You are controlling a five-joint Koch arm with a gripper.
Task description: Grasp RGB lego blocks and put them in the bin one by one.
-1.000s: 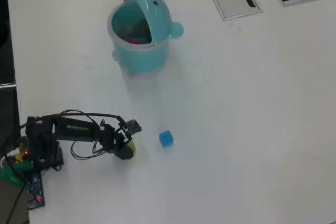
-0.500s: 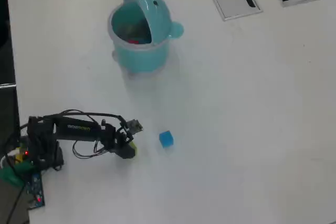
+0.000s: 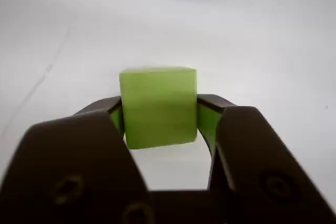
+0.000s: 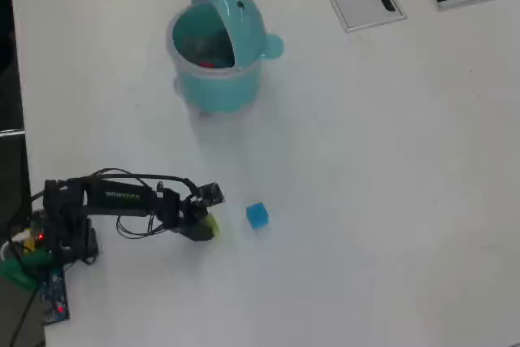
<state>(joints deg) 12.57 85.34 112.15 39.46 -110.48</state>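
Gripping the green block (image 3: 158,106) between its jaws, the gripper (image 4: 209,223) is sitting low, well apart from the bin (image 4: 219,87), where something red is showing; the blue block (image 4: 257,215) is waiting nearby.

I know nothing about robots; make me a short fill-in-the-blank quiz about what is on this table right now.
1. The tool is closed on a small cube whose colour is ____.
2. The cube lying free on the table is ____.
3. The lid of the teal bin is flipped ____.

Missing words: yellow-green; blue; open
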